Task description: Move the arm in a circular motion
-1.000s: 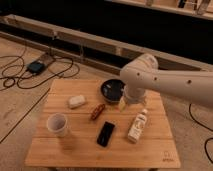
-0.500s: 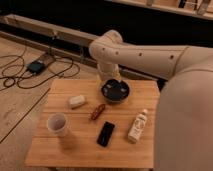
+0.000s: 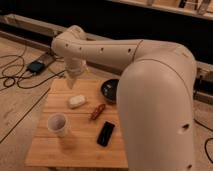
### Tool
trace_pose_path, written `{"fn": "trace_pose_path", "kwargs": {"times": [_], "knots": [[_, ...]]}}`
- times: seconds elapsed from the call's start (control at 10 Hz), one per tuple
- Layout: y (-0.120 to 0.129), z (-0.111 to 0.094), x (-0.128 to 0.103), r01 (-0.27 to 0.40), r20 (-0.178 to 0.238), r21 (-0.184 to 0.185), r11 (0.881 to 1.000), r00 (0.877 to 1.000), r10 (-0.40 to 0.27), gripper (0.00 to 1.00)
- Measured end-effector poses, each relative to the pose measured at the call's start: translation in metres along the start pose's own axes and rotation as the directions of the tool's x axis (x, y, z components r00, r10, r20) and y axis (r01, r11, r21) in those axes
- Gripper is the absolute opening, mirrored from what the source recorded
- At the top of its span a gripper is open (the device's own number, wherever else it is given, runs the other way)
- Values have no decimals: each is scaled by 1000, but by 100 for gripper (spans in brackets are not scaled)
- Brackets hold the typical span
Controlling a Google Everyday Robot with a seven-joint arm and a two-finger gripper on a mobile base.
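Note:
The arm (image 3: 150,85) is thick, smooth and cream-white, with rows of small dark screw holes. It fills the right side of the camera view and reaches up and left over the wooden table (image 3: 50,150). Its rounded wrist joint (image 3: 70,45) hangs above the table's far left corner. The gripper (image 3: 74,77) points down from that joint, high above the far left edge of the table, behind a small white object (image 3: 76,101). It holds nothing that I can see.
On the table are a white cup (image 3: 57,124), a black phone (image 3: 105,133), a small reddish-brown object (image 3: 97,111) and a dark bowl (image 3: 110,90) partly behind the arm. Cables and a dark device (image 3: 36,66) lie on the floor at left.
The arm has swung left across the table, from above the bowl to the far left corner. Its big segment now covers the table's right side and hides the small bottle seen earlier.

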Motion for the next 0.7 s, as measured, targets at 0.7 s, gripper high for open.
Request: {"fn": "trace_pose_path", "kwargs": {"times": [0.7], "knots": [[93, -12, 70, 97, -73, -119, 988, 992, -106, 70]]}}
